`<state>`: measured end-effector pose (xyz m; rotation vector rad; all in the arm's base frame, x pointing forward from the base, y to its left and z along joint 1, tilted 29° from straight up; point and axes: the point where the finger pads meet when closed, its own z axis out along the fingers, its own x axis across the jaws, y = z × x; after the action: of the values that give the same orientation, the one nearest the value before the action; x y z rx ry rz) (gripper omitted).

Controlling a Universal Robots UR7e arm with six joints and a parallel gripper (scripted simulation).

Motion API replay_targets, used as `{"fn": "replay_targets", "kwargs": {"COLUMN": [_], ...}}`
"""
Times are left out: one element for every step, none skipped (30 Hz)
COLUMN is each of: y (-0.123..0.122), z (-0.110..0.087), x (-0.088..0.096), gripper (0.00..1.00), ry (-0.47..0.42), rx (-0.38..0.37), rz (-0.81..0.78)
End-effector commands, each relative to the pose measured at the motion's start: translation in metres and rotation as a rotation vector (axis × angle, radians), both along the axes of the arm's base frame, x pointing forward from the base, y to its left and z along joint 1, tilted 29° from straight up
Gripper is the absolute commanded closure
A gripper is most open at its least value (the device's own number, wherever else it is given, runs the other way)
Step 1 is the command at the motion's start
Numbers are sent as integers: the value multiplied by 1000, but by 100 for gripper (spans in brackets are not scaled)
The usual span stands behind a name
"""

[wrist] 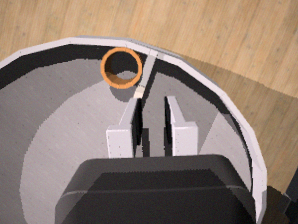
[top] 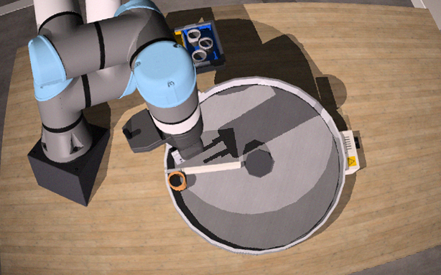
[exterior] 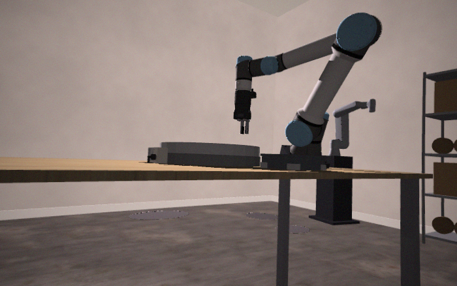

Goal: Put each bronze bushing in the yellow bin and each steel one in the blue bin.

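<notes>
One bronze bushing (top: 184,183) (wrist: 120,82) stands on the grey turntable (top: 288,182) (wrist: 45,150), near its rim and beside the pale bar. My gripper (exterior: 244,132) (wrist: 153,111) is partly open with nothing between its fingers. It points down, high above the turntable, and the bushing lies ahead and left of the fingertips in the wrist view. In the top view the arm hides most of the fingers. The blue bin (top: 210,57) holds three steel bushings. Only a sliver of the yellow bin (top: 179,39) shows, so its contents are hidden by the arm.
A pale bar (top: 212,168) (wrist: 148,72) runs from the rim toward the dark hub (top: 259,162). A raised white wall (top: 333,122) rings the turntable. A white box (top: 349,146) sits against its outer side. The bins stand behind the turntable, next to the arm.
</notes>
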<state>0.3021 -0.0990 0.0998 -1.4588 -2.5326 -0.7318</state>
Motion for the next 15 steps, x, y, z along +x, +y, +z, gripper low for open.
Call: {"fn": "replay_targets", "kwargs": {"y": [-33, -41, -43, -43, -43, -43, -43, -43, -43, -43, -43, -43, -43, -43, -43], "z": [-19, -23, -25, -25, -25, -25, -25, -25, -25, -25, -25, -25, -25, -25, -25], "x": [0, -1, -1, -1, -1, -1, -1, -1, -1, -1, -1, -1, -1, -1, -1], "gripper": [55, 55, 55, 55, 55, 55, 55, 55, 55, 55, 55, 55, 55, 55, 55], "ry": [-3, -2, -2, -2, -2, -2, -2, -2, -2, -2, -2, -2, -2, -2, -2], "rx": [-4, -4, -4, -4, -4, -4, -4, -4, -4, -4, -4, -4, -4, -4, -4], "rz": [5, 5, 6, 6, 6, 6, 6, 6, 6, 6, 6, 6, 6, 6, 6]}}
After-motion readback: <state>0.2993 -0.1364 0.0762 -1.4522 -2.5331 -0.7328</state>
